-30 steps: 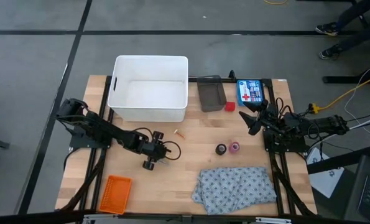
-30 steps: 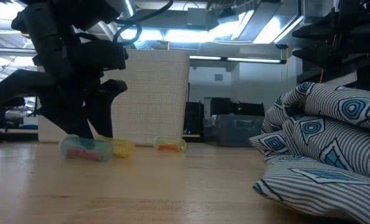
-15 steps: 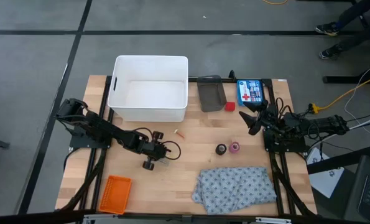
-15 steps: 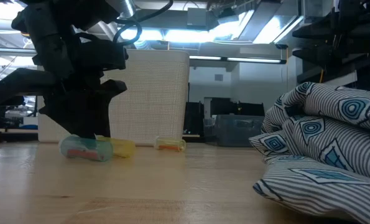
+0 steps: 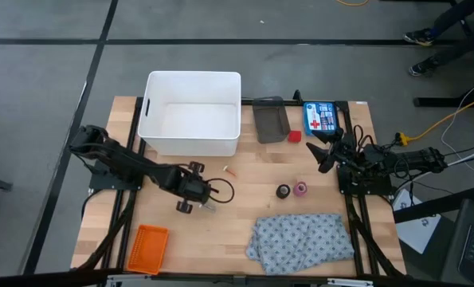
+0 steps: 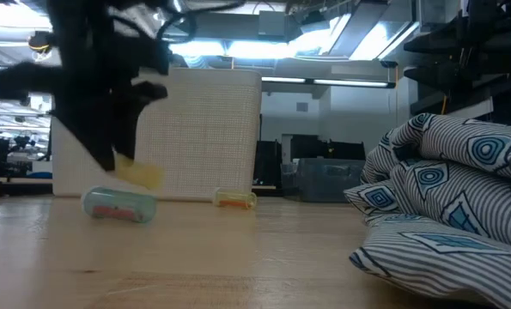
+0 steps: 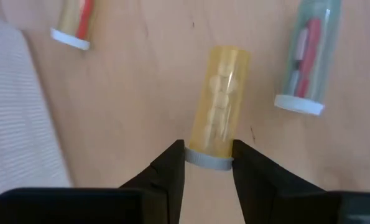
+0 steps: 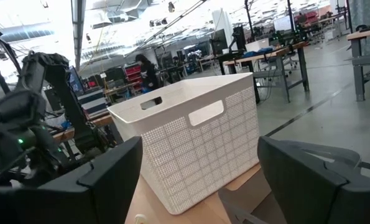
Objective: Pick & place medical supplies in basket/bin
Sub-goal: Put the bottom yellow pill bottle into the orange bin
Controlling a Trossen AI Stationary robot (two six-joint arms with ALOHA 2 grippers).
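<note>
We note the left gripper [image 7: 208, 163] clamped on the capped end of a yellow vial [image 7: 219, 121], lifted clear of the wooden table [image 5: 244, 187], likely for carrying to the orange basket [image 5: 147, 248] at the near left corner (well apart from it). Two more vials [image 6: 119, 206] lie on the wood. Right gripper [image 5: 326, 149] waits at the right edge, jaws wide, empty. Concrete floor, workshop benches beyond

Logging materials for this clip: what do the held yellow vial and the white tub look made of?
Yellow vial: translucent plastic by the look, contents showing through, pale cap, held in the left pincer. White tub: probably matte moulded plastic, with gridded walls and cut-out handles.
</note>
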